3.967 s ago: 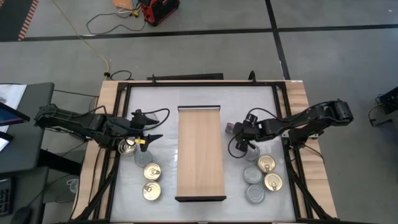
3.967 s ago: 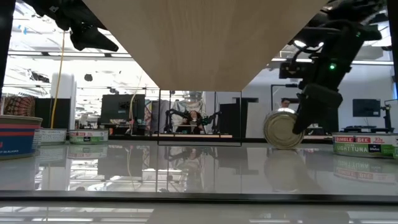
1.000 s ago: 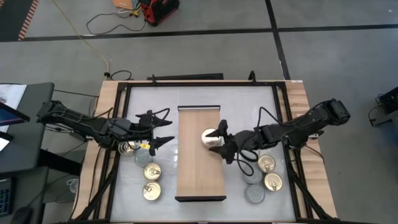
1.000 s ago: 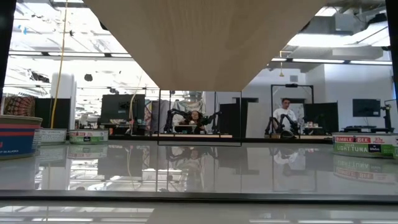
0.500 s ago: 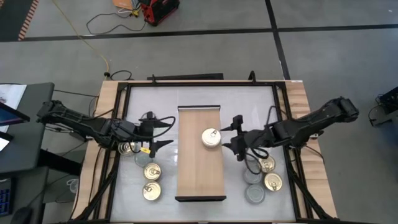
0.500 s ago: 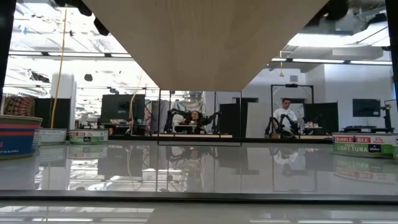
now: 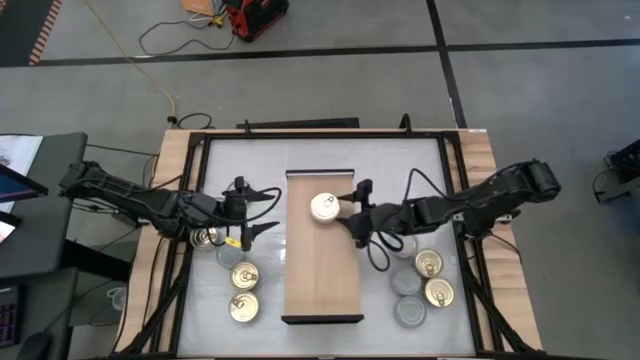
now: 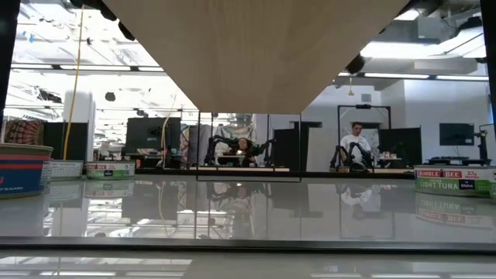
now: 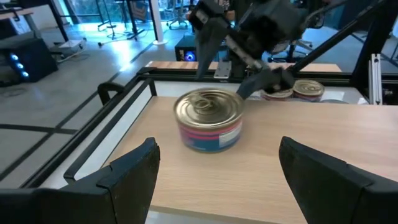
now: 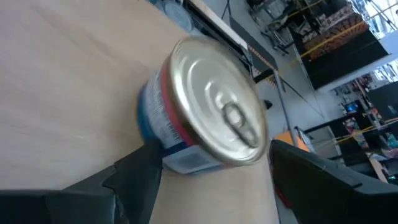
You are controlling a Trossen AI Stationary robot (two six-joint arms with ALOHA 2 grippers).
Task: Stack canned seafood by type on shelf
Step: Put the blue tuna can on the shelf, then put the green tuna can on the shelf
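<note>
A gold-lidded can [image 7: 323, 207] with a red and blue label stands on the far half of the light-wood shelf [image 7: 322, 280]. It looks blurred in the left wrist view [image 9: 209, 118] and the right wrist view [image 10: 205, 106]. My right gripper [image 7: 352, 212] is open and reaches over the shelf from the right, its fingertips at the can's right side. My left gripper [image 7: 255, 210] is open and hovers left of the shelf, facing the can. Other cans rest on the white tabletop: some on the left [image 7: 245, 275], several on the right [image 7: 430, 263]. My right gripper comes at the can level from the table's right. In the left wrist view one finger [image 9: 261, 81] lies against the can's side wall [image 9: 239, 107] on its right-facing side. The other finger stands apart. The can stays upright with its base on the shelf.
A gold can [image 7: 207, 237] sits under my left arm. Silver-lidded cans [image 7: 407, 282] lie among the gold ones on the right. The near half of the shelf is bare wood. The low view shows the shelf's underside [image 8: 256, 54] and cans at both sides [image 8: 456, 178].
My right gripper drew back from the can toward the table's right, then came back left over the shelf. The can has slid along the shelf toward the left and far edge, still upright.
</note>
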